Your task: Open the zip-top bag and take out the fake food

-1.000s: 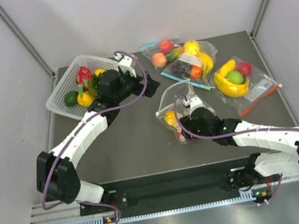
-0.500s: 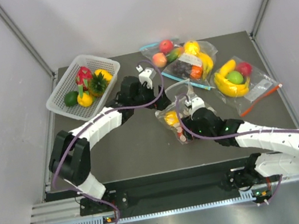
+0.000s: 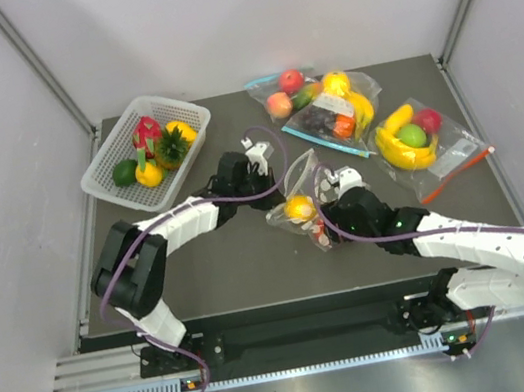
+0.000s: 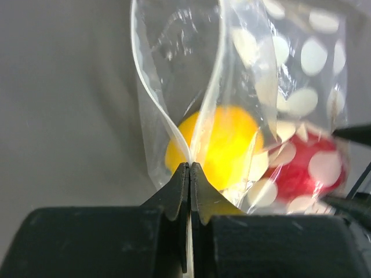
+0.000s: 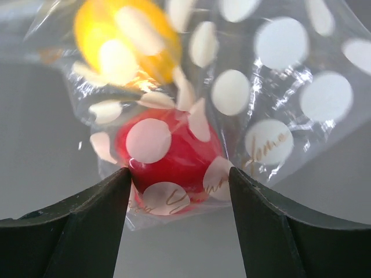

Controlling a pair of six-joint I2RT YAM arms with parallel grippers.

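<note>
The zip-top bag (image 3: 302, 181), clear with white dots, stands mid-table with its mouth spread. My left gripper (image 3: 278, 193) (image 4: 189, 165) is shut on one clear edge of the bag (image 4: 174, 81) at its left side. Behind that edge a yellow-orange fruit (image 4: 223, 145) (image 3: 297, 208) and a small red piece (image 4: 301, 171) sit inside. My right gripper (image 3: 328, 228) (image 5: 178, 174) is part open at the bag's bottom (image 5: 278, 87), its fingers on both sides of the red piece (image 5: 174, 156). A pineapple (image 3: 170, 147) lies in the white basket (image 3: 150, 101).
The basket at the back left also holds a pink dragon fruit (image 3: 145, 132) and other fruit. Two undotted bags of fruit lie at the back right, one with a blue strip (image 3: 323, 109), one with bananas (image 3: 414, 139). Grey walls close in the table.
My left arm came down to the bag and its jaws shut on the bag's edge. The bag's mouth has been drawn left. The right gripper stayed part open.
</note>
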